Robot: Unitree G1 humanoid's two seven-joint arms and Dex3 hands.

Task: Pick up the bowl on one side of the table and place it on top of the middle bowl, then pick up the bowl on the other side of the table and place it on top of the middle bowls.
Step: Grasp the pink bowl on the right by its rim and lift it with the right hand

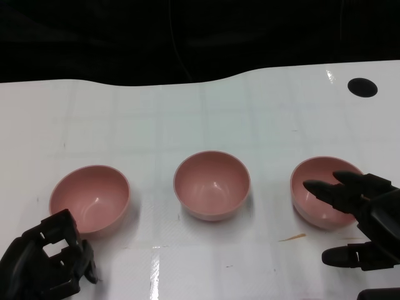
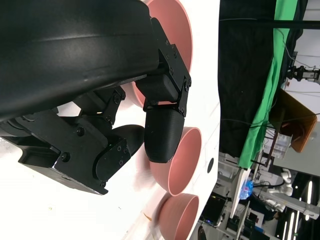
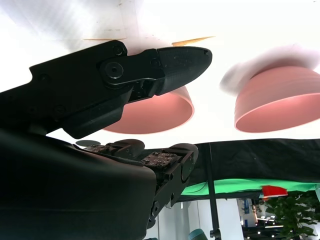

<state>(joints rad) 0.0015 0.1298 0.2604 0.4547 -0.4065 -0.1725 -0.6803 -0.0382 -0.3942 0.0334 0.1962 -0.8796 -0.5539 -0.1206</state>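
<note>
The right hand [image 1: 359,215], fingers spread and holding nothing, reaches over the right bowl [image 1: 315,194] near the table's [image 1: 206,112] front edge, and may tip it if the rim, partly hidden, is caught unevenly.

Left robot hand [image 2: 125,125] fills most of frame, black fingers [image 2: 162,135] curled, nothing held. White tabletop [image 2: 60,215] under it. 3 pink bowls in a row: near bowl [image 2: 172,30] partly behind hand, mid bowl [image 2: 182,162] just past fingertip, far bowl [image 2: 180,217] blurred. Green backdrop [image 2: 265,100] & clutter in bg.
</note>
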